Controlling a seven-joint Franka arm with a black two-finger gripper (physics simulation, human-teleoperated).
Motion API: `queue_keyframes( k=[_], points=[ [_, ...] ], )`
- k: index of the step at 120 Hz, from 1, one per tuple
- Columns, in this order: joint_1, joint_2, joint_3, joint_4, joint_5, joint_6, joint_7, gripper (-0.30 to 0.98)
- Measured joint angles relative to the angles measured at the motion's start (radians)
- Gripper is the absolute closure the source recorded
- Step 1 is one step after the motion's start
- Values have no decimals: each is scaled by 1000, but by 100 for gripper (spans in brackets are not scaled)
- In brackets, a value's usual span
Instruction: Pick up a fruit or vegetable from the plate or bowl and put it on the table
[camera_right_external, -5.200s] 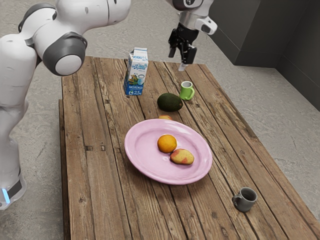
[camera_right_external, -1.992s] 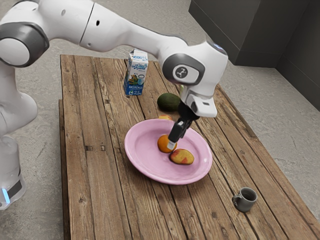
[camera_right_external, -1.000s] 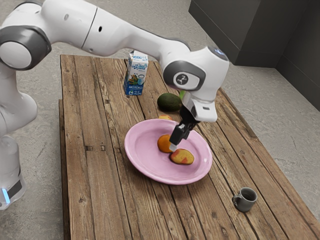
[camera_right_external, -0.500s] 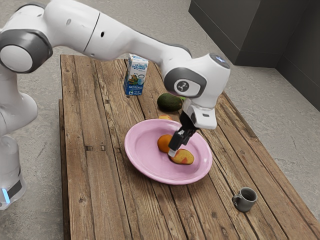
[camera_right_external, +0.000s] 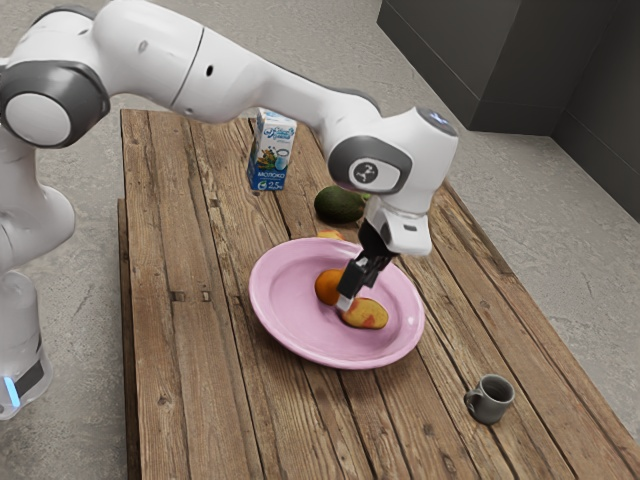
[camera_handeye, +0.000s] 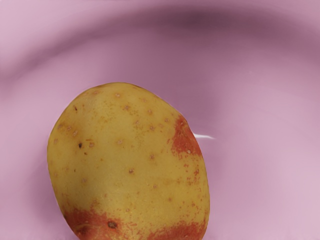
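Note:
My gripper (camera_right_external: 348, 298) is low over the pink plate (camera_right_external: 284, 316), its tip at the near-left end of the yellow-and-red potato (camera_right_external: 368, 315) in the exterior view. Whether it stands open or shut is hidden by the viewing angle. An orange (camera_right_external: 327, 285) lies beside the potato, partly covered by the gripper. In the wrist view the potato (camera_handeye: 130, 160) looms large at the lower edge, with the plate's surface (camera_handeye: 265, 170) around it. The plate rests on the wooden table (camera_right_external: 190, 390).
Behind the plate are a dark green avocado (camera_right_external: 338, 205) and a small orange-yellow piece (camera_right_external: 331, 235). A milk carton (camera_right_external: 271, 152) stands farther back. The grey mug (camera_right_external: 490, 399) sits toward the exterior view's lower right.
From the table's far end my arm has come over the plate. Over the last two seconds the gripper has sunk slightly, from in front of the orange to the potato's end.

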Motion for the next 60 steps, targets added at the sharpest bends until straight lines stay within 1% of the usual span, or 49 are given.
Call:
queue_keyframes(
  k=[34, 60],
  points=[
    [12, 20, -2, 2, -2, 25, 37, 0],
    [11, 34, -7, 2, -20, 32, 59, 0]
  ],
)
